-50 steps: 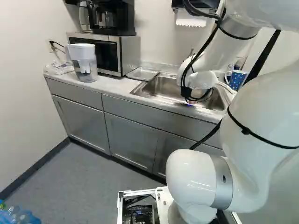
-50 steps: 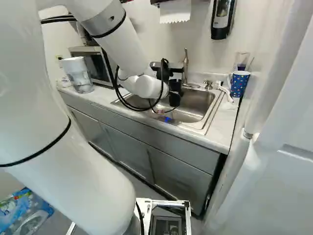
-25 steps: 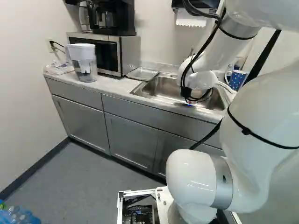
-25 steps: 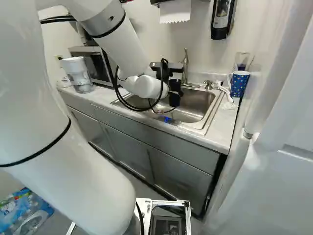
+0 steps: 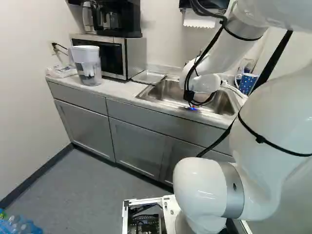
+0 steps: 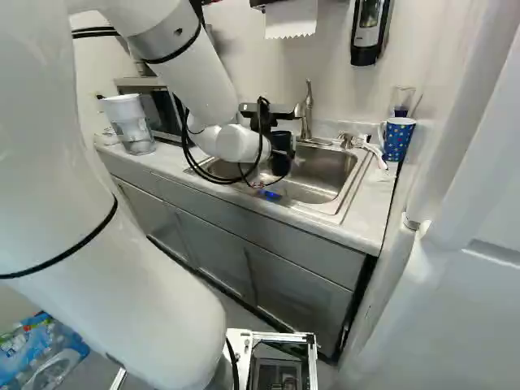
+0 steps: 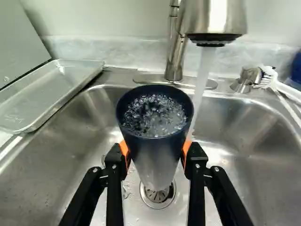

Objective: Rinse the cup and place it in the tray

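The arm [image 6: 191, 69] reaches over the sink [image 6: 325, 175], gripping the cup [image 7: 155, 150].

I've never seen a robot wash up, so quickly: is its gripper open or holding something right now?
The gripper is closed on the dark cup, held between its orange pads over the sink.

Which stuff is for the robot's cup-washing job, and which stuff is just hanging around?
For the job:
- dark cup, held in the gripper
- faucet, with water running
- sink
- metal tray beside it

Just there:
- spotted mug
- pitcher
- microwave
- coffee maker
- paper towels
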